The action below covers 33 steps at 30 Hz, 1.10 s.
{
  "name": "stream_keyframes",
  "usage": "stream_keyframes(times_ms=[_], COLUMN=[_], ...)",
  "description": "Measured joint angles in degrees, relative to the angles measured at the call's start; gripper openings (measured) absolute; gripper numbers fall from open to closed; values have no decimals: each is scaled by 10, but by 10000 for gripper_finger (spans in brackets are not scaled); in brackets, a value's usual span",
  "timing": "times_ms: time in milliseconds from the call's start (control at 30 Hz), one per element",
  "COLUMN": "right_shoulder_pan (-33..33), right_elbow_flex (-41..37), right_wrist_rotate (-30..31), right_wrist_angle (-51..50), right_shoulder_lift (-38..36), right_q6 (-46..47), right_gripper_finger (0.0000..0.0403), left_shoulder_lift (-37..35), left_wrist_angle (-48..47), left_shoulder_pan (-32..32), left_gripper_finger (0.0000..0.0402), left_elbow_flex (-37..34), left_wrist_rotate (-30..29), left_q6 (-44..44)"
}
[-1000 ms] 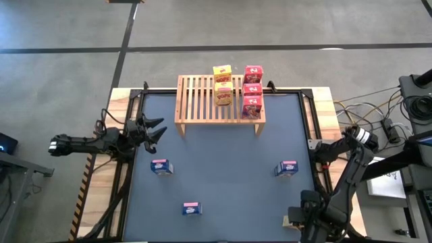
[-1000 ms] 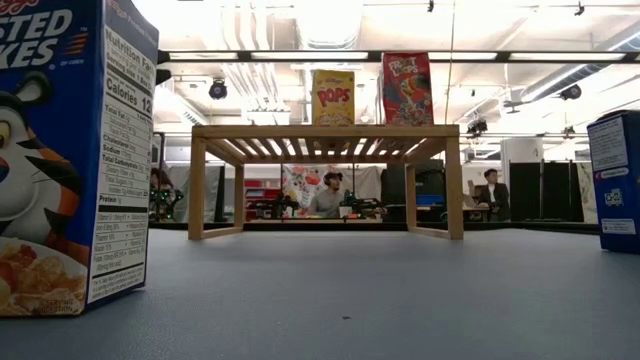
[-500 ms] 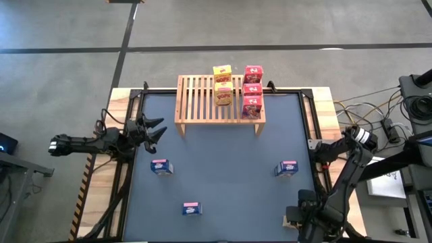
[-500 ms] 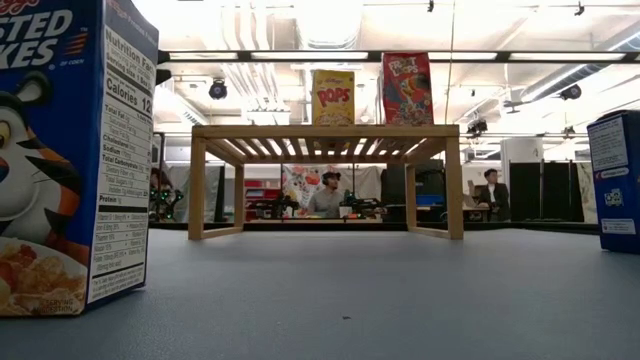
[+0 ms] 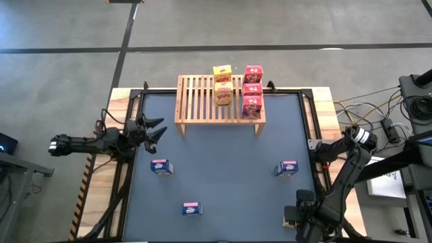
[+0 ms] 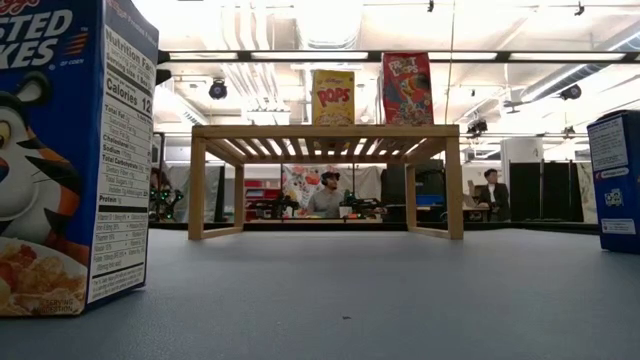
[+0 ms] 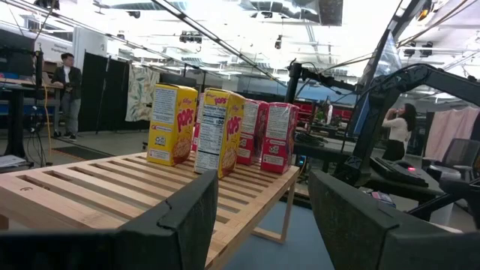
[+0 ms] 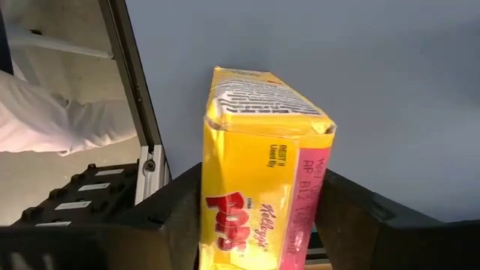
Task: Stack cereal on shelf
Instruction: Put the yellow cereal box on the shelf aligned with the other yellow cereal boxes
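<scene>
The wooden shelf (image 5: pixel 219 101) stands at the table's far edge and carries two yellow cereal boxes (image 5: pixel 223 84) and three red ones (image 5: pixel 252 89), all standing on its slats. Three blue cereal boxes (image 5: pixel 161 166), (image 5: pixel 192 208), (image 5: pixel 286 168) stand on the mat. My right gripper (image 5: pixel 302 217) points down at the near right corner, shut on another yellow cereal box (image 8: pixel 262 172), which the gripper hides from above. My left gripper (image 7: pixel 262 217) waits open at the table's left edge (image 5: pixel 152 131), facing the shelf (image 7: pixel 135 187). My right gripper has the yellow cereal box between its two fingers, one against the pink-edged side (image 8: pixel 316 199) and the other against the opposite side. The fingers come from above, pointing down. The gripper hides the box's lower end, so whether it still stands on the mat does not show.
The low view has one blue box (image 6: pixel 70 150) close at the left and another (image 6: pixel 615 180) at the right edge, with the shelf (image 6: pixel 325 135) beyond. A metal frame rail (image 8: pixel 139 112) runs beside the held box. People sit in the room behind the table.
My right arm has sunk a little over the near right corner of the table. The boxes on the mat and on the shelf stand as before.
</scene>
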Motion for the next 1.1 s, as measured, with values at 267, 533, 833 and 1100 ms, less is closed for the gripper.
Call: stream_keyframes(times_ms=[267, 533, 833, 1100], right_shoulder_pan=[0, 0, -13, -42], right_elbow_flex=[0, 3, 46, 108], right_wrist_rotate=[0, 0, 18, 154], right_wrist_angle=[1, 3, 2, -1], right_shoulder_lift=[0, 0, 0, 0], right_q6=[-3, -6, -141, -257], right_gripper_finger=[149, 141, 143, 146], left_shoulder_lift=[0, 0, 0, 0], left_wrist_angle=[0, 0, 0, 0], left_shoulder_pan=[0, 0, 0, 0], left_gripper_finger=[193, 193, 193, 193], left_elbow_flex=[0, 0, 0, 0], left_wrist_rotate=[0, 0, 0, 0], left_q6=[0, 0, 0, 0])
